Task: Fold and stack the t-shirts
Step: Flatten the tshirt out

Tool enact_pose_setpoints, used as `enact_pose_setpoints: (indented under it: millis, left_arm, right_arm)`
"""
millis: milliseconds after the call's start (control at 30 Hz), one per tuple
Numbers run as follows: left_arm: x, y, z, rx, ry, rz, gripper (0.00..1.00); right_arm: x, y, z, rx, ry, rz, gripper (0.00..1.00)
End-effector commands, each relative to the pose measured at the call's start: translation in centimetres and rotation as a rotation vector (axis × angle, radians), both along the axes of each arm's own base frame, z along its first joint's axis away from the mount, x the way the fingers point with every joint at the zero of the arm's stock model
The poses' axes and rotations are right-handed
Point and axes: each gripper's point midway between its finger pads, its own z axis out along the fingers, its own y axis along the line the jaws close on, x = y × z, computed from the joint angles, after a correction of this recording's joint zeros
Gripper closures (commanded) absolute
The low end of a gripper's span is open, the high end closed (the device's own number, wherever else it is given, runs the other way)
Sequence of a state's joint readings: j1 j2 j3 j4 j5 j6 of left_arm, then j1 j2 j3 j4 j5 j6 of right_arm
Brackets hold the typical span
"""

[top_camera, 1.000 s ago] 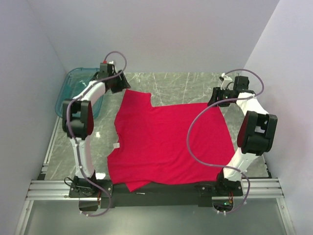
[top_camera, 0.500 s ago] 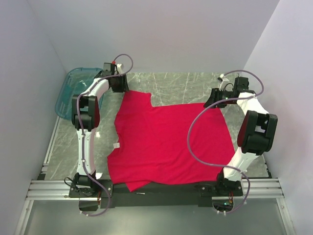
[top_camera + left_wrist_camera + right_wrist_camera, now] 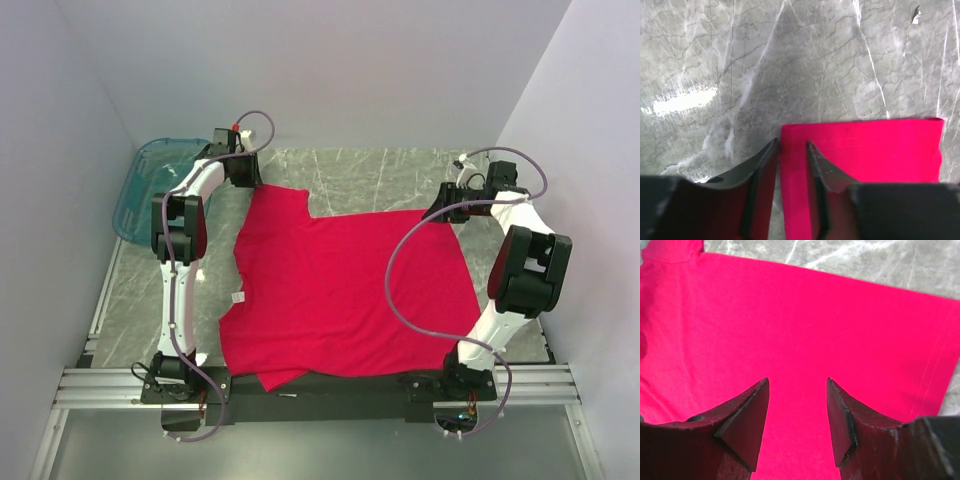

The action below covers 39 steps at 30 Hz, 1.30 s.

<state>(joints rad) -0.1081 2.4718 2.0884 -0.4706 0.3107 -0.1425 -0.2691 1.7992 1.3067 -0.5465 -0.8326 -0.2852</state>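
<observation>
A bright red t-shirt (image 3: 340, 290) lies spread flat on the marble table (image 3: 380, 175), its white neck label (image 3: 238, 297) at the left edge. My left gripper (image 3: 250, 178) is down at the far left sleeve. In the left wrist view that gripper (image 3: 792, 145) straddles the sleeve's (image 3: 865, 145) left edge, a narrow strip of flat red cloth showing in the gap between the jaws. My right gripper (image 3: 445, 208) hovers over the shirt's far right corner. In the right wrist view it (image 3: 797, 382) stands open above smooth red cloth (image 3: 805, 315), holding nothing.
A see-through teal tub (image 3: 140, 185) sits at the far left corner beside the left arm. Walls close in the table on the left, back and right. Bare marble shows beyond the shirt's far edge (image 3: 815, 65).
The left gripper's jaws have narrowed around the sleeve edge and the left arm has straightened toward the sleeve. The right wrist has shifted slightly to the right.
</observation>
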Motion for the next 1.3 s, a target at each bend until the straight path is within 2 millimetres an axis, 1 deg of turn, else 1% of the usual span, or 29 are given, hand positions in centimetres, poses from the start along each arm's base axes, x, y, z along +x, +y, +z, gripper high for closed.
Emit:
enact_pose_setpoints:
  millis: [0, 33, 67, 100, 167, 200, 233, 267, 300, 333, 367, 400, 467, 533, 567, 600, 633, 667, 700, 733, 767, 800, 900, 1067, 1267]
  left_arm:
    - [-0.5, -0.7, -1.2, -0.001, 0.033, -0.035, 0.7]
    - [-0.6, -0.9, -1.3, -0.011, 0.037, -0.044, 0.71]
    - [-0.9, -1.1, -1.5, -0.014, 0.045, -0.05, 0.73]
    - [-1.0, -1.2, -1.5, -0.016, 0.047, -0.057, 0.74]
    - [-1.0, -1.1, -1.5, -0.012, 0.046, -0.052, 0.76]
    - [-0.9, -1.1, -1.4, -0.014, 0.045, -0.048, 0.78]
    - [-0.9, -1.2, -1.3, -0.015, 0.044, -0.047, 0.85]
    - [-0.8, -1.2, -1.3, -0.016, 0.043, -0.045, 0.9]
    - [-0.7, -1.3, -1.1, -0.016, 0.039, -0.044, 0.96]
    - [-0.6, -1.2, -0.8, -0.014, 0.033, -0.041, 1.0]
    - [-0.5, -1.2, -0.7, -0.014, 0.03, -0.039, 1.0]
    - [-0.5, -1.1, -0.5, -0.012, 0.025, -0.037, 1.0]
    - [-0.4, -1.0, -0.2, -0.009, 0.022, -0.032, 1.0]
    - [-0.3, -1.0, 0.0, -0.01, 0.015, -0.029, 1.0]
    - [-0.3, -1.0, 0.2, -0.013, 0.013, -0.029, 1.0]
    - [-0.2, -1.0, 0.2, -0.013, 0.012, -0.026, 1.0]
    - [-0.2, -1.0, 0.3, -0.014, 0.011, -0.026, 1.0]
    - [-0.2, -1.0, 0.4, -0.015, 0.01, -0.027, 1.0]
    - [-0.2, -1.0, 0.4, -0.014, 0.011, -0.026, 1.0]
    - [-0.2, -1.0, 0.5, -0.015, 0.008, -0.027, 1.0]
    - [-0.4, -1.1, 0.3, -0.017, 0.015, -0.026, 1.0]
    - [-0.3, -1.1, 0.4, -0.02, 0.012, -0.026, 1.0]
    - [-0.5, -1.1, 0.2, -0.023, 0.018, -0.025, 1.0]
    - [-0.7, -1.0, -0.3, -0.018, 0.026, -0.023, 1.0]
    - [-0.7, -1.1, -0.1, -0.025, 0.025, -0.023, 1.0]
  right_arm:
    - [0.2, -0.7, 0.7, -0.035, -0.022, -0.008, 0.44]
    - [0.3, -1.1, 0.5, -0.048, -0.012, -0.022, 0.44]
    - [1.0, -2.0, 0.4, -0.087, -0.007, -0.052, 0.44]
    - [1.3, -2.5, -0.3, -0.096, 0.015, -0.069, 0.44]
    - [2.4, -3.8, -0.3, -0.132, 0.024, -0.11, 0.44]
    - [2.6, -4.4, -1.1, -0.141, 0.052, -0.127, 0.44]
    - [2.9, -4.8, -1.4, -0.155, 0.07, -0.151, 0.47]
    - [3.9, -5.4, -0.9, -0.17, 0.066, -0.181, 0.47]
    - [3.8, -6.2, -2.3, -0.192, 0.128, -0.212, 0.47]
    - [4.2, -6.4, -2.4, -0.197, 0.141, -0.226, 0.49]
    - [5.0, -6.9, -2.0, -0.209, 0.135, -0.245, 0.49]
    - [5.1, -7.1, -2.5, -0.214, 0.148, -0.252, 0.49]
    - [5.5, -7.5, -2.6, -0.225, 0.149, -0.273, 0.49]
    - [5.8, -7.8, -3.3, -0.231, 0.168, -0.296, 0.51]
    - [6.3, -8.1, -3.1, -0.239, 0.162, -0.31, 0.51]
    - [6.5, -8.3, -3.8, -0.232, 0.191, -0.335, 0.51]
    - [7.3, -9.1, -3.6, -0.258, 0.188, -0.364, 0.52]
    - [7.7, -9.3, -3.7, -0.262, 0.195, -0.374, 0.53]
    - [7.5, -9.3, -5.3, -0.256, 0.269, -0.406, 0.55]
    - [8.5, -9.6, -4.7, -0.254, 0.253, -0.408, 0.59]
    - [8.6, -9.4, -5.1, -0.251, 0.271, -0.403, 0.6]
    - [8.8, -9.5, -6.0, -0.251, 0.291, -0.409, 0.61]
    - [9.2, -9.5, -6.7, -0.247, 0.289, -0.424, 0.6]
    - [9.1, -8.6, -7.4, -0.226, 0.305, -0.391, 0.58]
    - [8.9, -8.5, -8.5, -0.215, 0.336, -0.382, 0.58]
